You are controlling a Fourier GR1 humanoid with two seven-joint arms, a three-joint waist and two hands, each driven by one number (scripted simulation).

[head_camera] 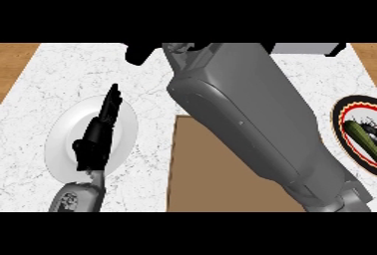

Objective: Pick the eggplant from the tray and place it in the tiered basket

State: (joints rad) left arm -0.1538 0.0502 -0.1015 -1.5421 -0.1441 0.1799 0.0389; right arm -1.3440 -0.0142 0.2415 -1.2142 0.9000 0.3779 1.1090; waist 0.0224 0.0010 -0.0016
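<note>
A: What is seen to the left of the brown tray (221, 164)?

B: A white plate (66, 144) is seen on the marble counter (74, 69), well left of the tray. Over it the left hand (99, 132) is held, fingers straight and together, pointing away from the robot. Nothing is held by it; it is judged to be resting.

A: And the tray itself?

B: Only a bare brown surface is shown. No eggplant can be seen on it. Much of the tray is covered by the right forearm (250, 114), which is stretched across it toward the far edge of the counter.

A: How is the right hand (143, 50) set?

B: Only a small dark part of it is seen, beyond the tray's far left corner. Whether it is open or closed, or what is touched by it, cannot be told.

A: Where is the eggplant, then?

B: It cannot be told. To the right of the tray a patterned plate (346, 112) is found, with a long green vegetable (361, 133) on it, lying slantwise. It looks green, not purple. The basket is not shown. The right arm is judged to be the nearer one to that plate.
</note>
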